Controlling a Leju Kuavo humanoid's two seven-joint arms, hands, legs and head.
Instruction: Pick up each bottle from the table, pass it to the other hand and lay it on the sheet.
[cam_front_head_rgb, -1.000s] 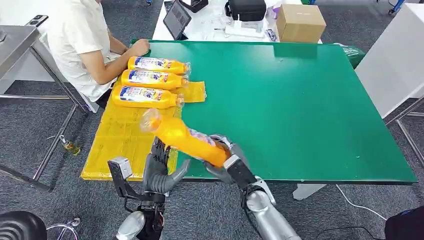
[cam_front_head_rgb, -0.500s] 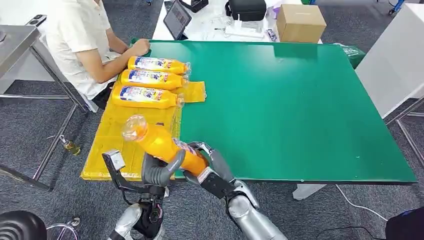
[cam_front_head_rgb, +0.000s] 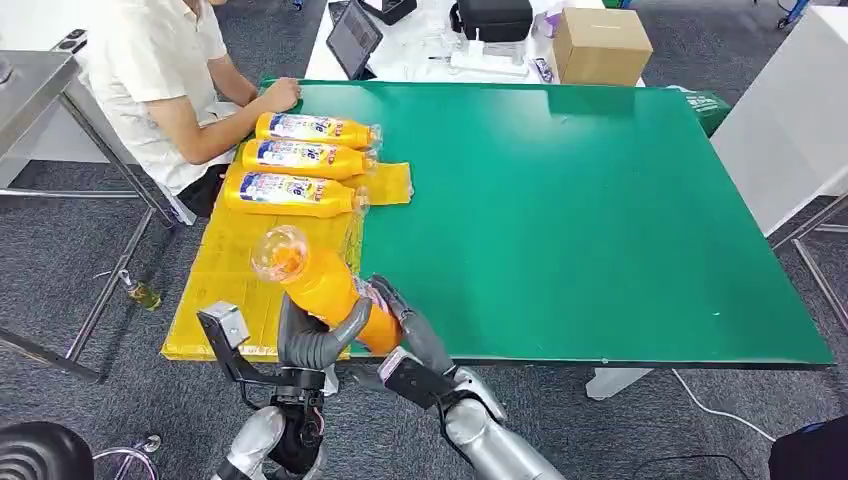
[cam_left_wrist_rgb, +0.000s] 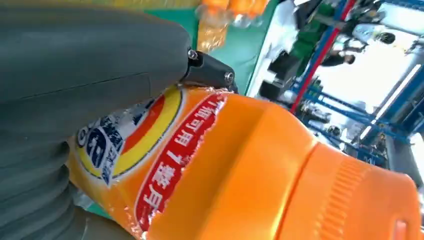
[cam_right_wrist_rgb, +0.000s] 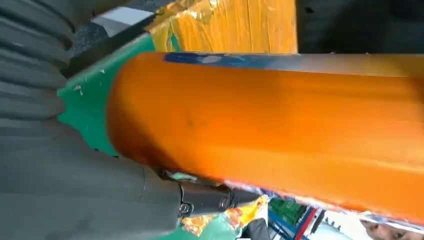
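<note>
Three orange bottles and a person's forearm crowd the yellow sheet's far end; its near half lies bare.

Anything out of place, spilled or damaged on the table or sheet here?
Nothing stands out. Three bottles lie side by side on the yellow sheet, intact and unspilled. A fourth bottle is in mid-handover, tilted, gripped by both the left hand and the right hand.

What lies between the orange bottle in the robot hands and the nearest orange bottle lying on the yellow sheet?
Bare yellow sheet, seen in the head view, separates the held orange bottle from the nearest lying bottle.
</note>
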